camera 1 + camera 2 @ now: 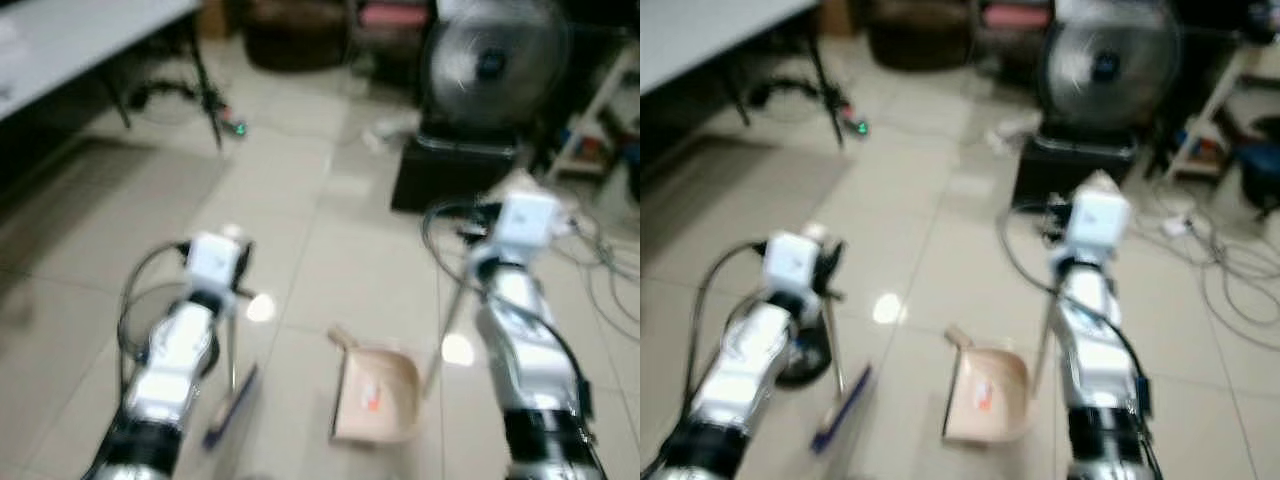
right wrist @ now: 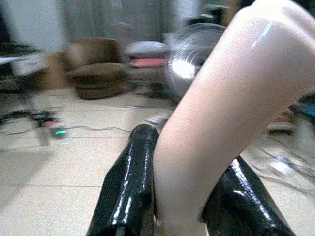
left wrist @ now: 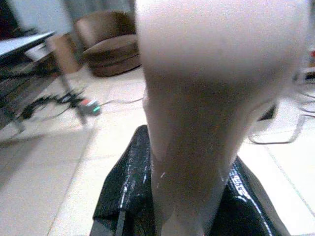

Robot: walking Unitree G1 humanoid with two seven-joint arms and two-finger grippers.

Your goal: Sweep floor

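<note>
Both grippers are clamped on long pale handles. From the left eye view, the left arm holds a thin broom handle (image 1: 232, 340) running down to a blue broom head (image 1: 232, 405) on the tile floor (image 1: 290, 200); the right arm holds the stick of a beige dustpan (image 1: 375, 395), which sits on the tiles between the two arms, just beside the broom head. The whole picture is blurred, so the robot is probably moving. I see no clear dirt pile.

From the right eye view, loose cables (image 1: 1230, 270) lie on the floor to the right, near a fan (image 1: 1105, 60) on a dark box. A table leg (image 1: 828, 85) stands to the left. A wide sweep or a step sideways could snag a cable or knock the fan.

In the left wrist view, the left gripper (image 3: 189, 196) has its glossy black fingers (image 3: 125, 182) pressed against a smooth, rounded, cream-coloured handle (image 3: 211, 98).

In the right wrist view, the right gripper (image 2: 184, 196) grips a similar shiny, slanted handle (image 2: 231, 93). Smooth plastic in hard fingers may twist or slide, tipping the pan.
</note>
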